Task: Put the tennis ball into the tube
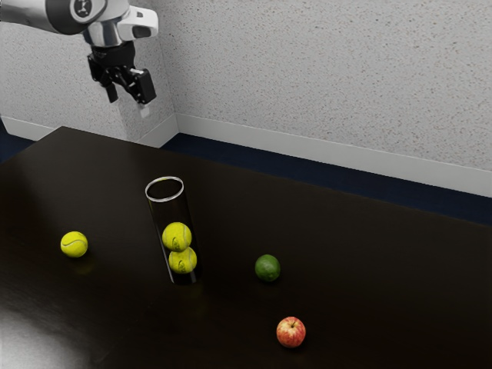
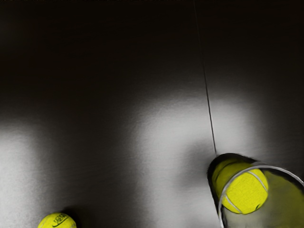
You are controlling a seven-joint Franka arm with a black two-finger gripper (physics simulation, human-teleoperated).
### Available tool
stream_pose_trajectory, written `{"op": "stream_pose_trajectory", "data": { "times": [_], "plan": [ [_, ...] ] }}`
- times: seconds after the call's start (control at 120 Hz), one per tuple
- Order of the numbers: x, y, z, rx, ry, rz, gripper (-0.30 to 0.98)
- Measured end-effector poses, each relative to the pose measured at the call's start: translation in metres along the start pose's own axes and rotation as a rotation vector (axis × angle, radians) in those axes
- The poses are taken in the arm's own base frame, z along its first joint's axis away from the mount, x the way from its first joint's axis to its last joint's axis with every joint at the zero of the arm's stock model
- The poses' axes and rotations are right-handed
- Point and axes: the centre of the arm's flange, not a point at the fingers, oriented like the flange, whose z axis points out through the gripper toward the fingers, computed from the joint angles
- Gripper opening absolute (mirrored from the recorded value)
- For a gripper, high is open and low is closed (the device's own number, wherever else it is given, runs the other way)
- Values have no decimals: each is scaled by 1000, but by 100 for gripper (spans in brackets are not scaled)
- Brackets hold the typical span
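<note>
Exterior view, and here's my gripper (image 1: 129, 98), high above the level of the table (image 1: 231, 196), fingers spread apart. Down on the tabletop sits the loose tennis ball (image 1: 74, 244), outside the upright clear tube (image 1: 164, 201), toward the exterior view's left. Two stacked balls (image 1: 177, 237) are inside that tube, while a green fruit (image 1: 267, 268) and an apple (image 1: 291, 332) rest on its other side.

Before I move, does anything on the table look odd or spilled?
Nothing stands out: the tube stands upright, two balls stacked inside; the loose ball, green fruit and apple rest on the table.
</note>
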Motion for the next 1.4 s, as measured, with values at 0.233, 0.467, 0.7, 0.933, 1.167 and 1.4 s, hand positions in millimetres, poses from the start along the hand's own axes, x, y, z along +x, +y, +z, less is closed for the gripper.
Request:
{"op": "stream_pose_trajectory", "data": {
  "times": [0.233,0.467,0.7,0.933,1.167,1.4],
  "plan": [
    [11,23,20,-2,-39,49,69],
    [-52,-2,15,-7,-142,-11,69],
    [-117,-50,79,-71,-151,-62,69],
    [-156,-110,169,-87,-123,-83,69],
    [-157,-149,244,-91,-127,-40,69],
    [-157,-169,294,-102,-150,35,69]
  ]
}}
